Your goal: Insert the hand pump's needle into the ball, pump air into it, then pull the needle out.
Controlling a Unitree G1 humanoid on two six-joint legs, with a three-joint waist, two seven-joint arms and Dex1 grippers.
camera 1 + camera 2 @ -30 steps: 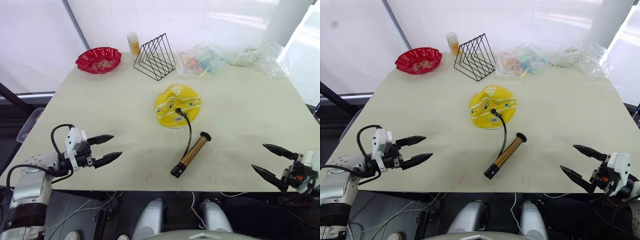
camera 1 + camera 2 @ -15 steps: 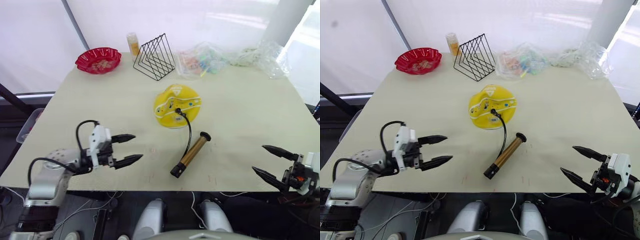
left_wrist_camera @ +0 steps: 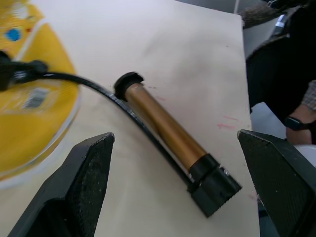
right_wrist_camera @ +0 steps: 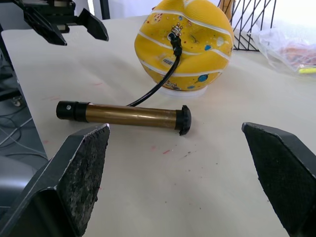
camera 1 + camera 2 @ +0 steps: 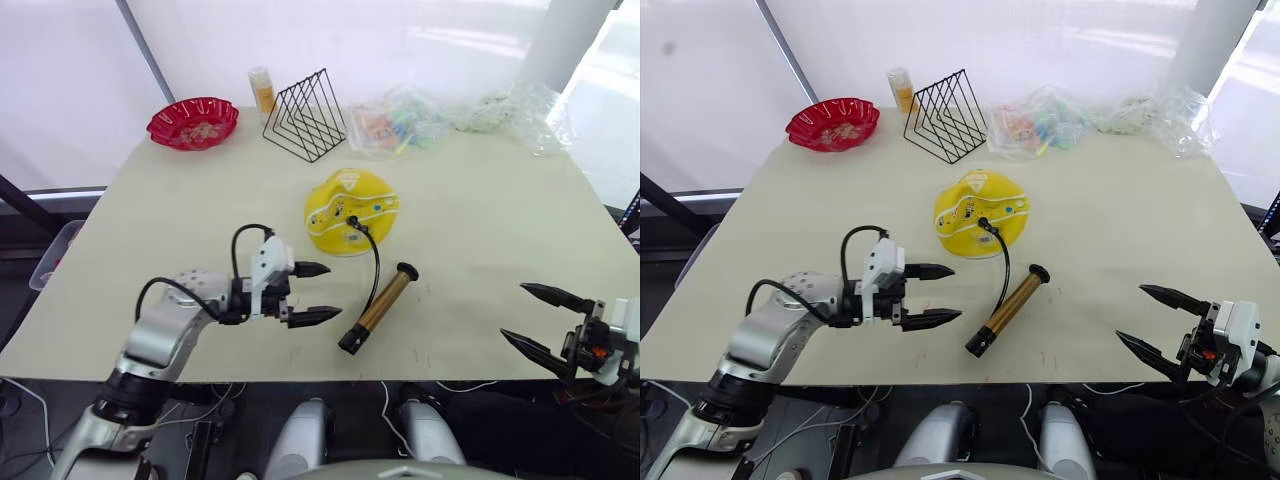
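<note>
The yellow ball [image 5: 350, 205] lies partly flattened at mid-table. A black fitting [image 5: 352, 221] sits in its valve, and the needle itself is hidden inside. A thin black hose [image 5: 376, 265] runs from there to the brass hand pump [image 5: 378, 306], which lies flat on the table nearer to me. My left gripper [image 5: 333, 290] hovers open just left of the pump's near end cap [image 3: 213, 185], touching nothing. In the left wrist view the pump [image 3: 163, 129] lies between the spread fingers [image 3: 89, 168]. My right gripper [image 5: 513, 312] stands open and empty at the front right table edge.
At the back left are a red scalloped bowl [image 5: 193, 121], a small bottle [image 5: 262, 90] and a black wire rack [image 5: 305, 115]. Clear plastic bags [image 5: 420, 118] lie along the back right. A person's wrist with a watch [image 3: 298, 121] shows beyond the table edge.
My left gripper has swung right along the table's front, from the left corner to just beside the pump, still open. The right gripper, pump and ball have stayed put.
</note>
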